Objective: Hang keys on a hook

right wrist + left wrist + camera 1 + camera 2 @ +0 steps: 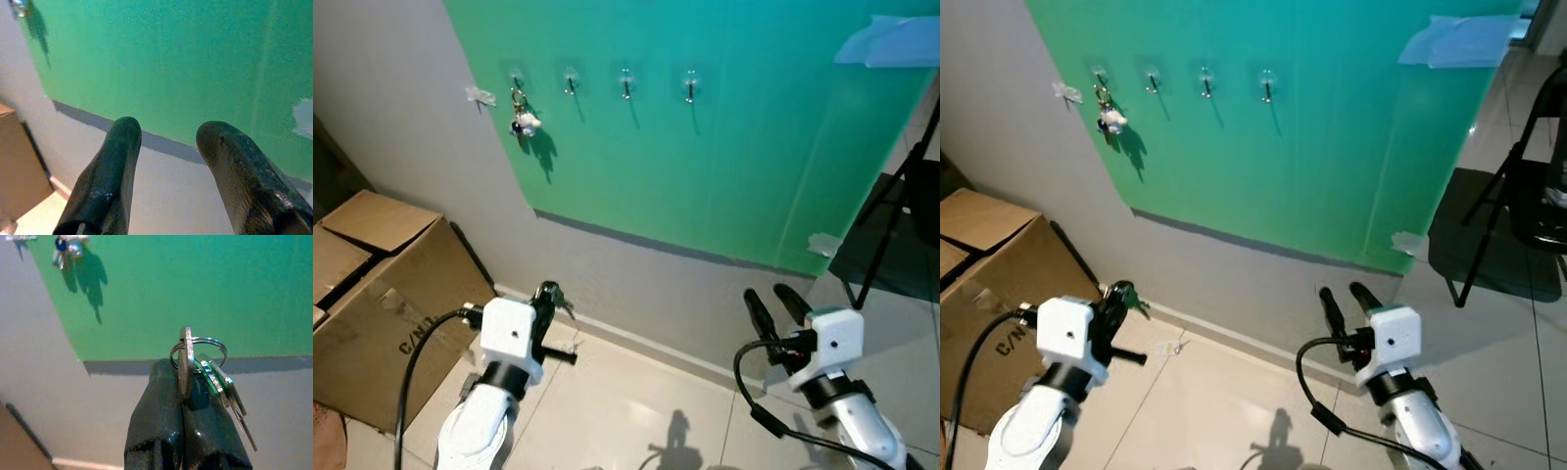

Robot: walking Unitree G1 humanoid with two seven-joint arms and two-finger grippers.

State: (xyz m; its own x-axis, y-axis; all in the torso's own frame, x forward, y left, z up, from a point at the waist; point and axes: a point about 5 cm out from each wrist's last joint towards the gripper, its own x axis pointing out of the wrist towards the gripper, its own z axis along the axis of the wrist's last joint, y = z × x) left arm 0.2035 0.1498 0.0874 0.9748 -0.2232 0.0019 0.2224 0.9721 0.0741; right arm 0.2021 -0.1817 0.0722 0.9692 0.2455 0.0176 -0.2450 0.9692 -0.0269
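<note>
The left hand [182, 382] is seen at the lower left of the head views, raised in front of the wall. Its two black fingers [156, 431] are pressed fully together, and a bunch of keys [208, 377] is pinched between the tips. In the left wrist view one flat silver key is clamped edge-on between the fingers, a thin round wire ring stands above the tips, and at least two more keys, one with a green head, hang off to one side. The fingers are smooth, dark and rounded, with a rough ribbed patch near the base.

The right hand [776, 299] is seen at the lower right of the head views. Its two fingers [105, 181] are held well apart, and nothing is held or touched by them.

Four hooks are counted in one row across the upper part of a green panel [734, 147] taped flat to the grey wall. Each is a small dark metal hook on a clear round pad. The first hook [517, 82], at the upper left, already carries a second key bunch [523, 117] with a small white fob. The second hook [571, 81], third hook [626, 82] and fourth hook [690, 86] are bare. The held keys are well below and apart from the row.

One brown cardboard box [382, 294] with open flaps stands at the lower left on the pale tiled floor [636, 411]. A black folding stand [891, 225] is noted at the right edge.
</note>
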